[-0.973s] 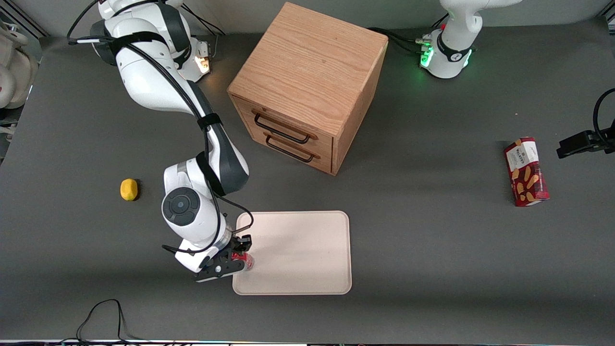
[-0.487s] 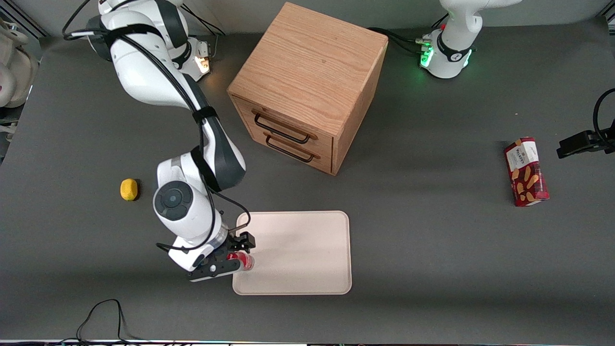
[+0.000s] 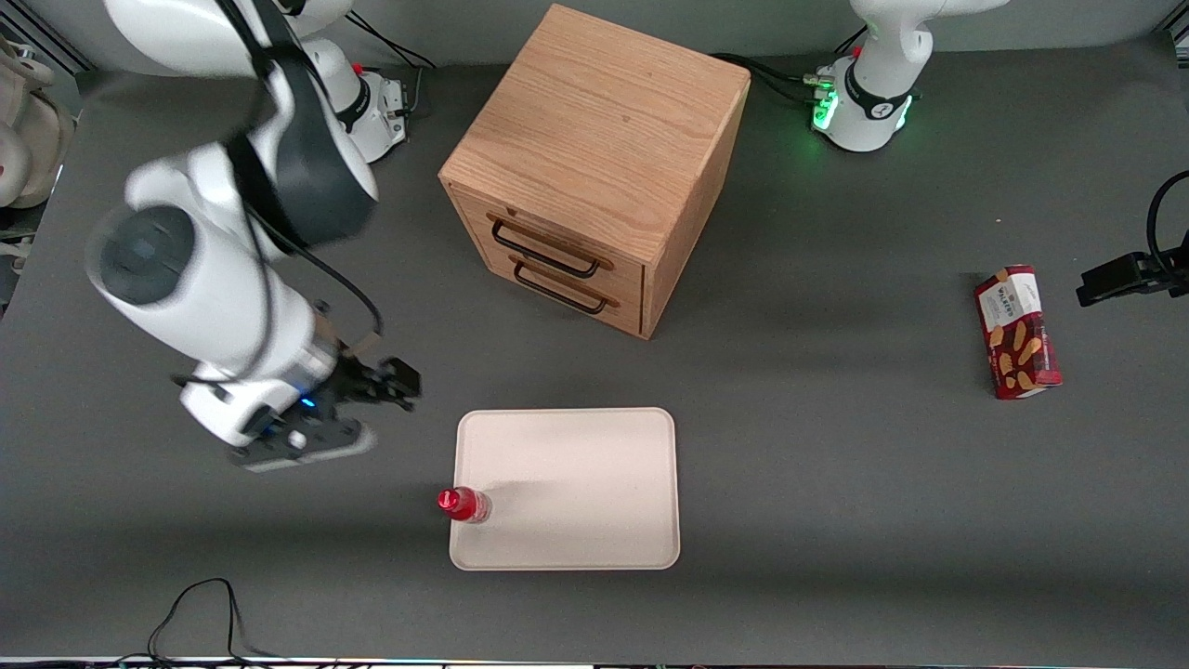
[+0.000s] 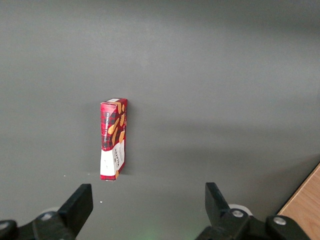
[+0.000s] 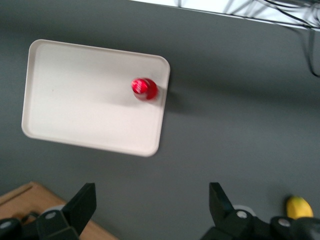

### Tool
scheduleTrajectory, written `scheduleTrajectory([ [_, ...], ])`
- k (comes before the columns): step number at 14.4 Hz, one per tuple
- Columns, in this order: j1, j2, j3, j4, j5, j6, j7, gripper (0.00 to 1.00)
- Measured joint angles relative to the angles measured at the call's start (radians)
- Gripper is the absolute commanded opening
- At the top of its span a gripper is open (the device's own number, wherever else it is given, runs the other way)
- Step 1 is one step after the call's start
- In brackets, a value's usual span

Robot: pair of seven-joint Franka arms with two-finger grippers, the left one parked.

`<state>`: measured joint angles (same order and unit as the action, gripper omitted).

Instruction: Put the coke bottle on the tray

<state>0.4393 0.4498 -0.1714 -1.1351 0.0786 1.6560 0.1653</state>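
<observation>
The coke bottle (image 3: 464, 505) is small and red with a red cap. It stands upright on the cream-white tray (image 3: 576, 483), just inside the corner nearest the front camera at the working arm's end. The right wrist view shows the bottle (image 5: 144, 88) from above, near the tray's (image 5: 80, 95) rim. My right gripper (image 3: 395, 383) is open and empty. It is raised above the bare table, apart from the bottle and farther from the front camera than it. Its open fingers also show in the right wrist view (image 5: 152, 200).
A wooden two-drawer cabinet (image 3: 594, 167) stands farther from the front camera than the tray. A red snack box (image 3: 1017, 332) lies toward the parked arm's end and shows in the left wrist view (image 4: 113, 138). A yellow lemon (image 5: 298, 206) lies near the gripper. A black cable (image 3: 195, 613) loops at the table's front edge.
The gripper has let go of the coke bottle, risen and drawn away toward the working arm's end. The bottle stays upright on the tray's corner.
</observation>
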Motion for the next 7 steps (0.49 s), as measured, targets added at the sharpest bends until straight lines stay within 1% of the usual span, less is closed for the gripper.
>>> scheduleTrajectory([
  [3,-0.074,-0.203,0.0,-0.157,-0.004,-0.073,-0.015,1.0],
  [5,-0.14,-0.334,0.009,-0.27,-0.007,-0.11,-0.063,1.0],
  [7,-0.21,-0.445,0.015,-0.38,-0.017,-0.112,-0.133,1.0],
])
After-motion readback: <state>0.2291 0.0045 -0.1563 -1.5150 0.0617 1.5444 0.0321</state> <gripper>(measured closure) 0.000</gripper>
